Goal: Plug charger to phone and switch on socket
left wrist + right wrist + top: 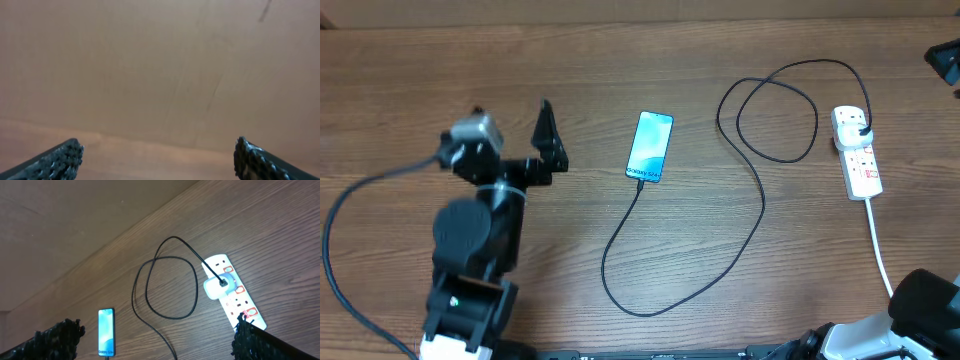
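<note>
Phone flat on the wooden table, near centre, screen lit light blue, long axis roughly up-down in the overhead view with a slight tilt; also seen from the right wrist camera, low and left of frame.

Charger: thin black cable; one end meets the phone's lower short edge, whether fully seated cannot be told; from there it sweeps down toward the near table edge, curves back up to the right, makes one crossed loop between phone and socket; far end enters a plug block sitting on the socket.

Socket: white strip at far right of the table, well apart from the phone; red marks on its face; switch position not readable; thick white cord runs from its near end toward the right arm's base.

Left gripper: jaws spread wide, nothing between them; wrist view shows only a blurred tan surface; overhead places it left of the phone, apart from it.

Right gripper: jaws spread wide, holding nothing; raised above the table, looking down on socket, loop and phone; touching none of them.
</note>
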{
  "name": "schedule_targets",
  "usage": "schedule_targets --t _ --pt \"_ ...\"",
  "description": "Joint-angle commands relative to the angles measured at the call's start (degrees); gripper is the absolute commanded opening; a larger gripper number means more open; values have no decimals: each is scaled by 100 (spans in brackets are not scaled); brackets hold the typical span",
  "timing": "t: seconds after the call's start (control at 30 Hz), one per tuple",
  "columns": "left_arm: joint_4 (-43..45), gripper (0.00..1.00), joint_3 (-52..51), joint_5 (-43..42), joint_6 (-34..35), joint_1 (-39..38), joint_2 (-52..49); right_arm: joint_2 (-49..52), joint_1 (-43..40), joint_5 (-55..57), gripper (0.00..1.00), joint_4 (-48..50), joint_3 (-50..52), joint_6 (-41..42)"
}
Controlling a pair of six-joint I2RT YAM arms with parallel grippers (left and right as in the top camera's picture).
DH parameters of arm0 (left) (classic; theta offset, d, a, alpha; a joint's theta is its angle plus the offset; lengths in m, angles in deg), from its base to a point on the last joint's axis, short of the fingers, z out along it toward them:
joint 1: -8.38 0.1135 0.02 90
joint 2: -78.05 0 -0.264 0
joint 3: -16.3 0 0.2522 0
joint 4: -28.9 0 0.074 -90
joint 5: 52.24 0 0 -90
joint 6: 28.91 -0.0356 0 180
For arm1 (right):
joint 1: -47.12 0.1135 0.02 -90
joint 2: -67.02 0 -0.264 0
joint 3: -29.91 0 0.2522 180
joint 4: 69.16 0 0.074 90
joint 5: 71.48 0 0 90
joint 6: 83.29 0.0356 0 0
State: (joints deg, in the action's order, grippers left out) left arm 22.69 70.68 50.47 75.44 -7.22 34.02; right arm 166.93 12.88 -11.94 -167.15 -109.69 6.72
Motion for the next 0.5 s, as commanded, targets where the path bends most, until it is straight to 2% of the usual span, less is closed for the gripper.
schedule_targets --t 0.0,0.23,0.47 --pt "393 100 -590 107 -107 70 579 -48 13 -7 100 9 15 0" --pt "1062 100 -1698 94 -92 334 1692 -48 13 -7 100 7 15 0" --pt "1252 100 -2358 101 153 483 2594 -48 13 -7 100 7 15 0"
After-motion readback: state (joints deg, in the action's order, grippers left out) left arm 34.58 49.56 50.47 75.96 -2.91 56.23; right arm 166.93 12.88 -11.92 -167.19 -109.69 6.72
